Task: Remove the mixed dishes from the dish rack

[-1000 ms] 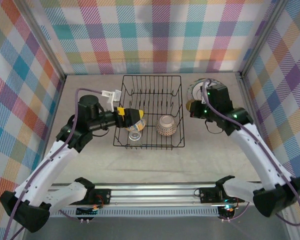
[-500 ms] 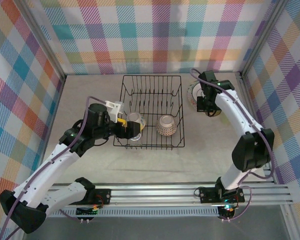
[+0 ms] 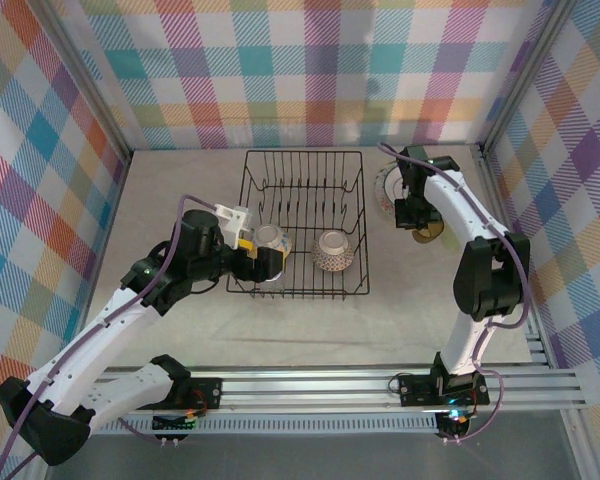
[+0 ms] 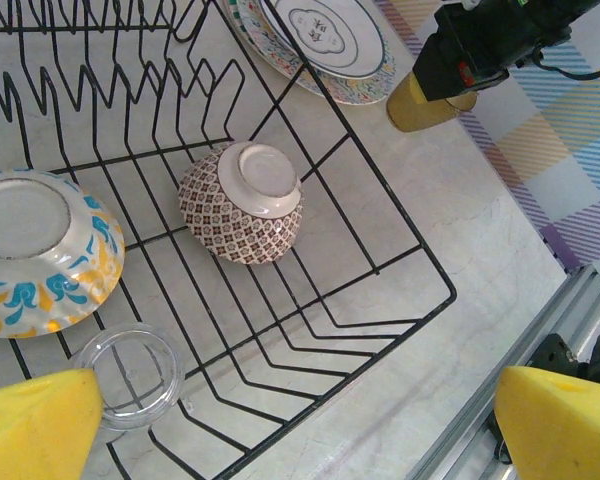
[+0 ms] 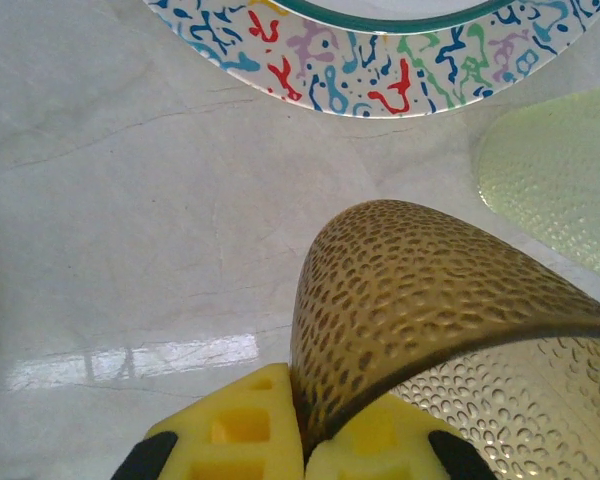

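Amber cup (image 5: 410, 290) pinched by right gripper (image 5: 305, 440), left gripper (image 4: 300, 420) wide open

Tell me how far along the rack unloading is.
Done: a plate and pale-green cup sit on the table right of the dish rack. In hand: right tool shut on the amber cup beside them. Remaining: the brown bowl, the blue-yellow bowl and a clear cup in the rack, under the open left tool.
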`<state>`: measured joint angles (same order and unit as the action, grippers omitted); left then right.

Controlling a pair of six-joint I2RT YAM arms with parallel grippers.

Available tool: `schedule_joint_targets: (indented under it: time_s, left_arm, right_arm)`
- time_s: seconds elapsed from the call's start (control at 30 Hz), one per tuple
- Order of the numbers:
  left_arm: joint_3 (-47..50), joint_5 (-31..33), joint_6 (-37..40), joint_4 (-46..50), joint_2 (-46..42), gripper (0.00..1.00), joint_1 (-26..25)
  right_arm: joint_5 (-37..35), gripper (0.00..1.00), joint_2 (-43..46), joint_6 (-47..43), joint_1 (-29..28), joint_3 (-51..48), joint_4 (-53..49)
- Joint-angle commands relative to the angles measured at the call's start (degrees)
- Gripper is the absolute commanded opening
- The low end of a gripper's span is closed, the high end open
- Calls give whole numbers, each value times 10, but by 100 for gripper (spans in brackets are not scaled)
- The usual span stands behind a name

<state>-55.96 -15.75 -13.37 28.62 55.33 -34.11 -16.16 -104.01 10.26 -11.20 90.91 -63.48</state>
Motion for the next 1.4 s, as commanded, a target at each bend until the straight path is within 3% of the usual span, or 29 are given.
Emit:
schedule_joint_targets:
  time_s: [0.0,0.63,0.8,1.37]
  left_arm:
    - [6,2,13,2,-2,100,-6]
    - [9,-19,15,-5,4,100,-6]
    - [16,-65,12,-28,-1,100,-7]
    - [18,-71,9,-29,-6,100,-9]
  right_arm:
    - [11,0,-11,-10,11,-20,2]
    - [-2,0,-60,-9,30,-40,36]
    - [-9,4,-66,-8,36,-38,38]
    - [-17,10,-81,-4,53,-26,43]
